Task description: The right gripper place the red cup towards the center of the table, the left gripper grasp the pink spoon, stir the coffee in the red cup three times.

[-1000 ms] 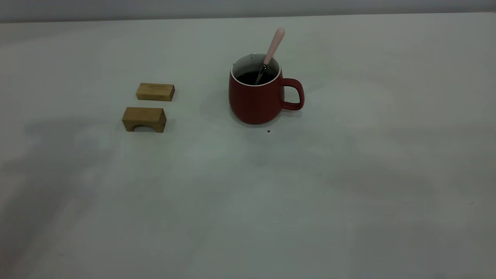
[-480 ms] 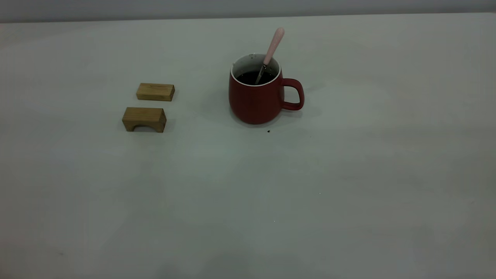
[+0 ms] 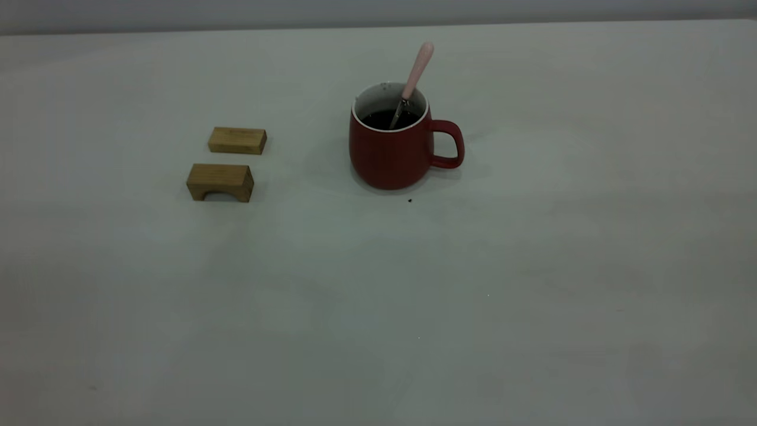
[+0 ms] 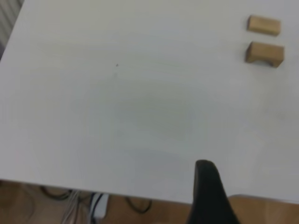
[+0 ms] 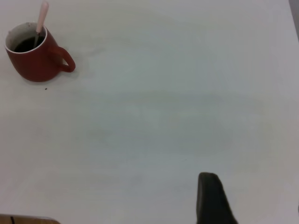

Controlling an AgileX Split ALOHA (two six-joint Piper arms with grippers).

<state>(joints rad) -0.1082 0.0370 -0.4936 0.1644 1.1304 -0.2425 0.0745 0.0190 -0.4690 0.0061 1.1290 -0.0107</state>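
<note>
The red cup [image 3: 390, 157] stands upright on the table [image 3: 414, 296], handle toward the right arm's side, with dark coffee [image 3: 390, 118] inside. The pink spoon [image 3: 417, 68] leans in the cup, bowl in the coffee, pink handle sticking up over the rim. Neither gripper shows in the exterior view. In the right wrist view the red cup [image 5: 35, 63] and pink spoon [image 5: 42, 14] lie far from my right gripper [image 5: 252, 191], which is open and empty. My left gripper [image 4: 252, 186] hangs open and empty over the table's edge, far from everything.
Two tan wooden blocks lie left of the cup: a flat one [image 3: 237, 140] and an arched one [image 3: 220, 182], also seen in the left wrist view [image 4: 265, 52]. A dark speck [image 3: 409, 200] lies by the cup's base. Past the table edge [image 4: 93, 189] are cables.
Faint shadows over the near part of the table have faded away. The cup, spoon and blocks have not moved.
</note>
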